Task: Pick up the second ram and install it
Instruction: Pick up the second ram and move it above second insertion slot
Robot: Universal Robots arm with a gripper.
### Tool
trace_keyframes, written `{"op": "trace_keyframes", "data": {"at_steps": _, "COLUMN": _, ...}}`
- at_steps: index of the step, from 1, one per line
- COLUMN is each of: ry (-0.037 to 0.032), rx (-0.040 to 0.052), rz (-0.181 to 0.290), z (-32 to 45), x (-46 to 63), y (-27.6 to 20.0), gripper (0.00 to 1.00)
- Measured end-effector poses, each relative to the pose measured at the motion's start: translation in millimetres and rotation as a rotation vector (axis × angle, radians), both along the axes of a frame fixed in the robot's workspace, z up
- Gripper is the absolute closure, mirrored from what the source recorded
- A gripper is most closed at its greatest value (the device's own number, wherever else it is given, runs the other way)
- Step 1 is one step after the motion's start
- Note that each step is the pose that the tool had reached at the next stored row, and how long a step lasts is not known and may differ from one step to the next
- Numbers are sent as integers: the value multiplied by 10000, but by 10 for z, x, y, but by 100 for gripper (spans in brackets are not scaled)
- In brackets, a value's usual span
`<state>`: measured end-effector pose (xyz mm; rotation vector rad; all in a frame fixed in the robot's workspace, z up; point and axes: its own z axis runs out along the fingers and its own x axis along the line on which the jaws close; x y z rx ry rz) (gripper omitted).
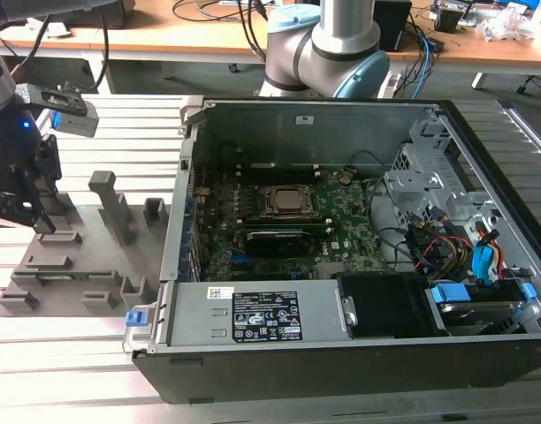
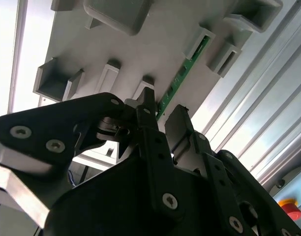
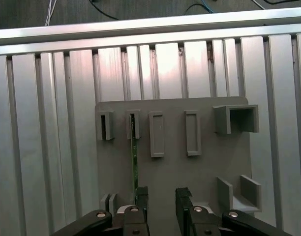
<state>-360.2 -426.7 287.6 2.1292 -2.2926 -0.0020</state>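
End effector [image 3: 162, 200] hangs released, jaws apart, above the ribbed surface [image 3: 47, 123] and grey tray [image 3: 175, 177]. Ram [image 3: 134, 162] stands on edge in a tray slot, seemingly beside one finger [image 3: 140, 196] rather than centred. This looks like the pickup step; grasping calls for straddling its thin edge.

Open computer case [image 1: 297, 375] on slatted aluminium worktop [image 1: 67, 362]; metal-framed CPU socket [image 1: 288, 201] mid-board, labelled power supply [image 1: 253, 320] along one wall. Grey holder tray [image 1: 80, 265] beside the case, toward the exterior view's left.
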Motion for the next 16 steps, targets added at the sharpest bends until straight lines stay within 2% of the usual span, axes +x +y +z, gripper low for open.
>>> {"op": "trace_keyframes", "data": {"at_steps": 5, "ry": 0, "rx": -1, "rz": 0, "z": -61, "x": 0, "y": -15, "gripper": 64}}
{"op": "trace_keyframes", "data": {"at_steps": 9, "ry": 0, "rx": 0, "rz": 1, "z": -83, "x": 0, "y": -95, "gripper": 64}}
{"op": "trace_keyframes", "data": {"at_steps": 10, "ry": 0, "rx": 0, "rz": 30, "z": -105, "x": 0, "y": -138, "gripper": 64}}
{"op": "trace_keyframes", "data": {"at_steps": 16, "ry": 1, "rx": 0, "rz": 99, "z": -135, "x": -1, "y": -153, "gripper": 64}}
